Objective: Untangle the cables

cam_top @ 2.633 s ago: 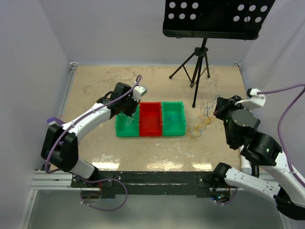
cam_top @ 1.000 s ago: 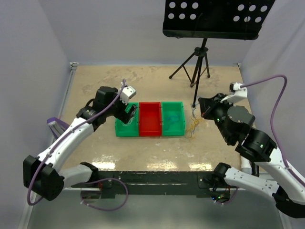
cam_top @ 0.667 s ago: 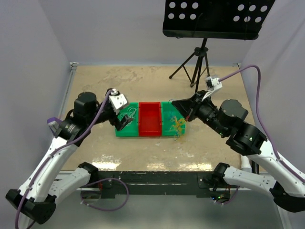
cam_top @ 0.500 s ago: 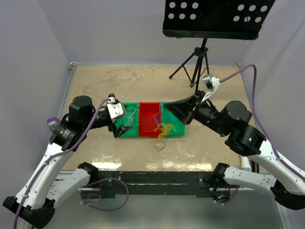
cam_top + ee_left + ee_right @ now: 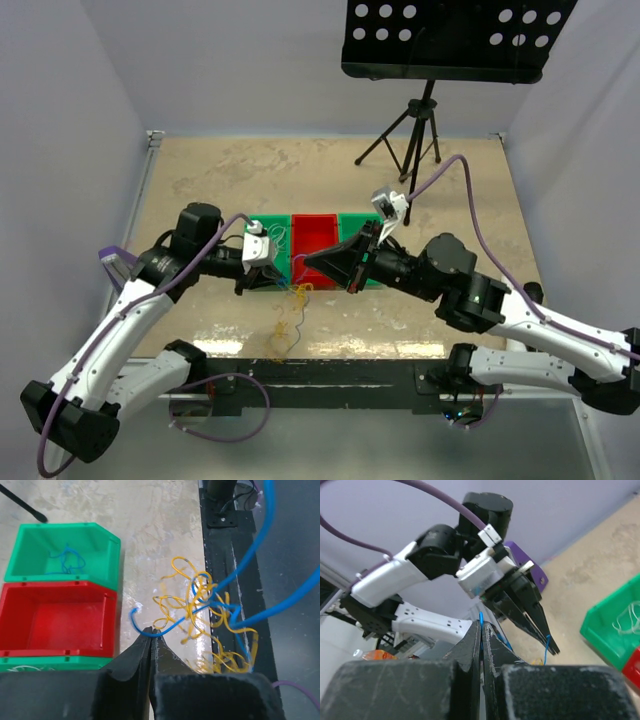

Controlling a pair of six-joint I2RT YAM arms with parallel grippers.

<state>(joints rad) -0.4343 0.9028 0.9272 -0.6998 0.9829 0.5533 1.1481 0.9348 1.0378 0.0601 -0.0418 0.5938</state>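
1. Orange-yellow tangle (image 5: 288, 318) of cables hanging off the blue cable (image 5: 135, 614), low over the near edge of the table (image 5: 420, 330). Likely to cinch into a tighter knot if yanked apart.
2. Left gripper (image 5: 150, 632) pinched shut on the blue cable with the fingertips only. Could slip free under tension.
3. Right gripper (image 5: 481, 624) clamped on the same blue strand, close to the left one. Could drag the whole clump rather than separate it.
4. Beyond, green bin (image 5: 113, 560) and red bin (image 5: 111, 625). Swinging loops could hook a rim.
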